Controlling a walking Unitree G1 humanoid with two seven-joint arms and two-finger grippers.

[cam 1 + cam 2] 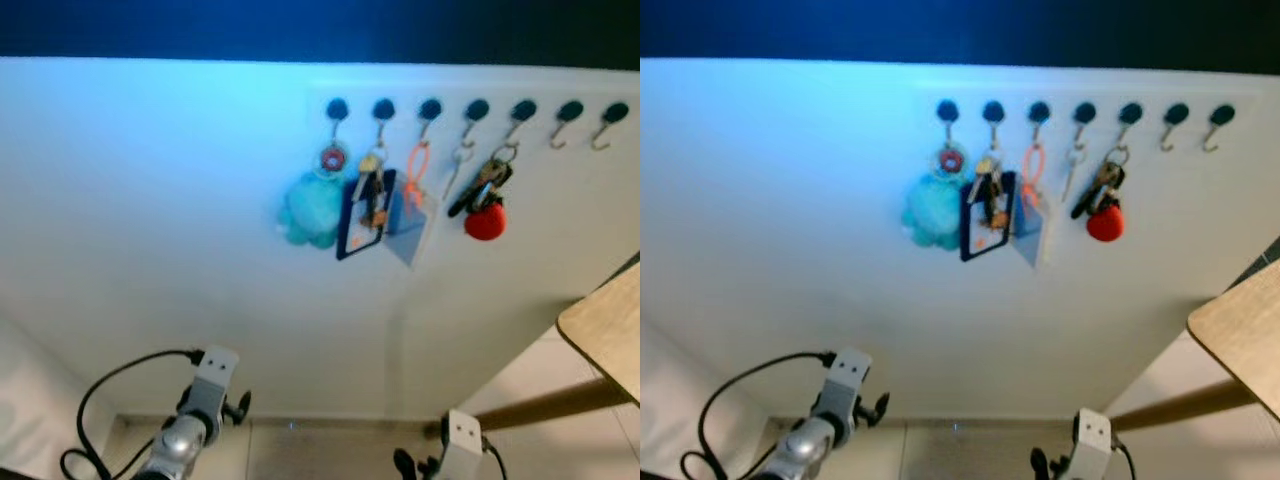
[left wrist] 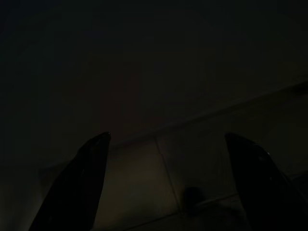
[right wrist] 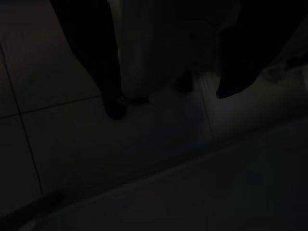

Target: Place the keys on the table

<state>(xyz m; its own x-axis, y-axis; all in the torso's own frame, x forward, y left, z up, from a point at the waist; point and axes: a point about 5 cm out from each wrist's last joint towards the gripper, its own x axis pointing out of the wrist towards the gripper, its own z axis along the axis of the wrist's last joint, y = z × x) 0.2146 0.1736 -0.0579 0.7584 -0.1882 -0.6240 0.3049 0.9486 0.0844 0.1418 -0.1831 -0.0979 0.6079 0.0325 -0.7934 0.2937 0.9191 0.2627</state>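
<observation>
Colours along the white wall (image 1: 150, 200)
Black hooks (image 1: 477, 109), turquoise plush (image 1: 310, 210), orange loop (image 1: 417, 165), red ball (image 1: 485, 222) under dark keys (image 1: 482, 184), pale wood worktop (image 1: 610, 325).

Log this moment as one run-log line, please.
phase: approach | keys: hanging on wall hook | table: right | left pincer: open, idle | right pincer: open, idle

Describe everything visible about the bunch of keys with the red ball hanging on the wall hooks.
The bunch of keys hangs from the fifth of seven black-capped hooks on the white wall, counting from the robot's left. A metal ring at the top holds a dark fob or key angled down to the left, with a round red ball hanging lowest. It rests against the wall, apart from the single key on the neighbouring hook, above the wooden table corner. No pincer touches it.
</observation>
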